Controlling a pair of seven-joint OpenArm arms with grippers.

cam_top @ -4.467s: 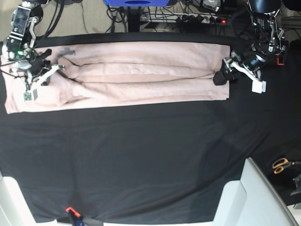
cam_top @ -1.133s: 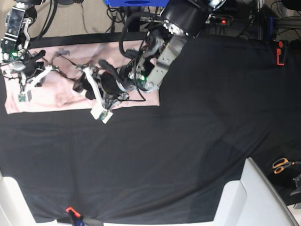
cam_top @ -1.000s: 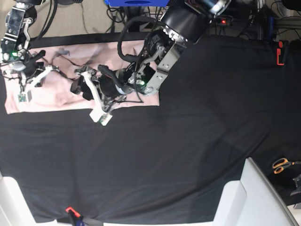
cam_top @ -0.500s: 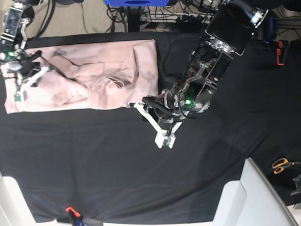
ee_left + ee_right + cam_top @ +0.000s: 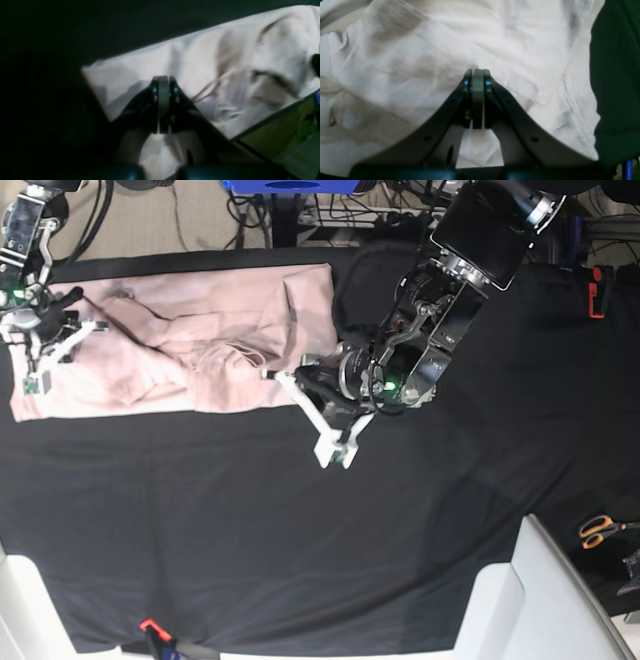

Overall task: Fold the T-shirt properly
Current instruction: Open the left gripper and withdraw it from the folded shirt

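The pale pink T-shirt [image 5: 200, 310] lies folded over and wrinkled at the table's far left on the black cloth. My right gripper [image 5: 88, 312] hovers above its left end. In the right wrist view this gripper [image 5: 478, 75] is shut, its tips above the fabric [image 5: 420, 50]. My left gripper [image 5: 280, 376] reaches in from the right and hovers at the shirt's lower right edge. The left wrist view shows it [image 5: 163, 82] shut and empty above the shirt's [image 5: 225, 50] corner.
The black table cloth [image 5: 300, 530] covers the table. Orange-handled scissors [image 5: 598, 530] lie at the right edge, beside a white block [image 5: 540, 600]. A red clip [image 5: 596, 290] sits far right, an orange one [image 5: 150, 627] at the front edge. Cables run behind the table.
My left gripper carried the shirt's right end over onto the left half, let it go, shut and drew back to the lower right edge. The right gripper shifted slightly left.
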